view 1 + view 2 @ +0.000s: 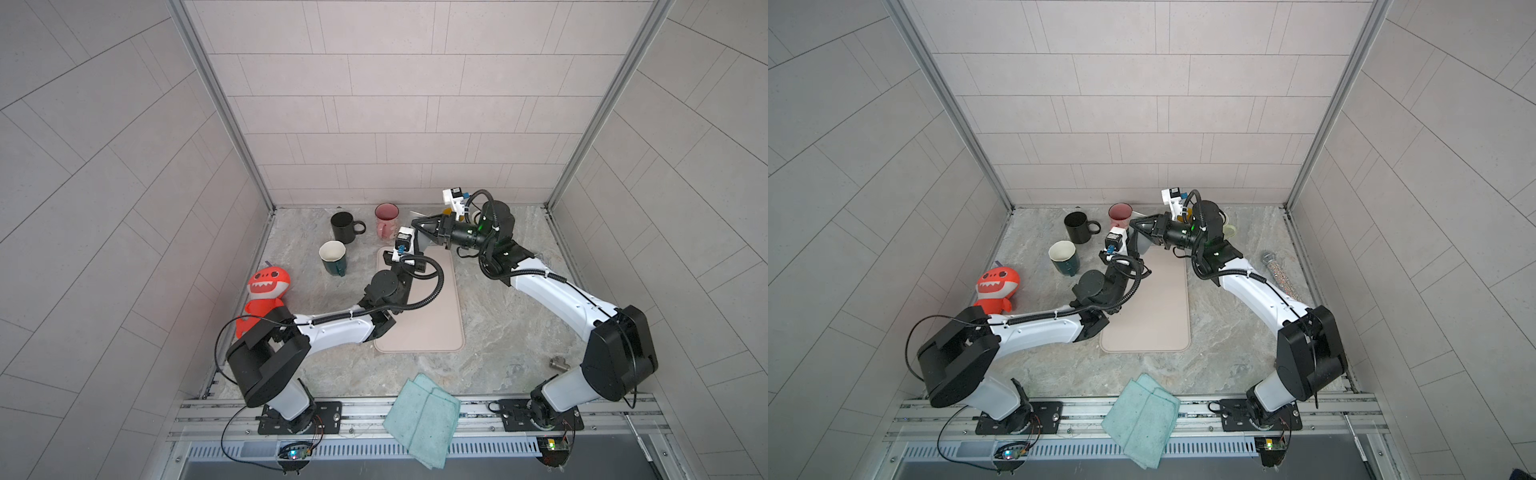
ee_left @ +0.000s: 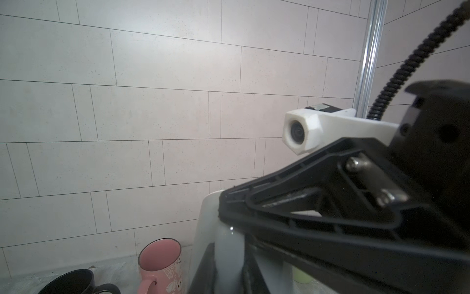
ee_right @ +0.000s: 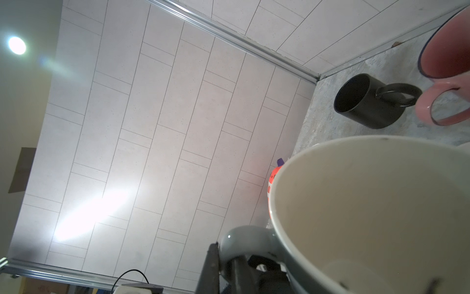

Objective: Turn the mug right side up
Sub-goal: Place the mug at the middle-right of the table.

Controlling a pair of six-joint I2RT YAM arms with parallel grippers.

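In both top views the grey mug point(image 1: 423, 243) point(image 1: 1143, 244) is held over the far end of the mat point(image 1: 434, 324), just beneath the right gripper point(image 1: 417, 226). In the left wrist view it hangs beneath the right gripper. In the right wrist view its handle point(image 3: 244, 236) is clamped between the closed right fingers point(image 3: 211, 269).

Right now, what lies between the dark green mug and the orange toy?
Nothing lies there. Between the dark green mug and the orange toy, only a bare stretch of the marble table shows. Both top views show this.
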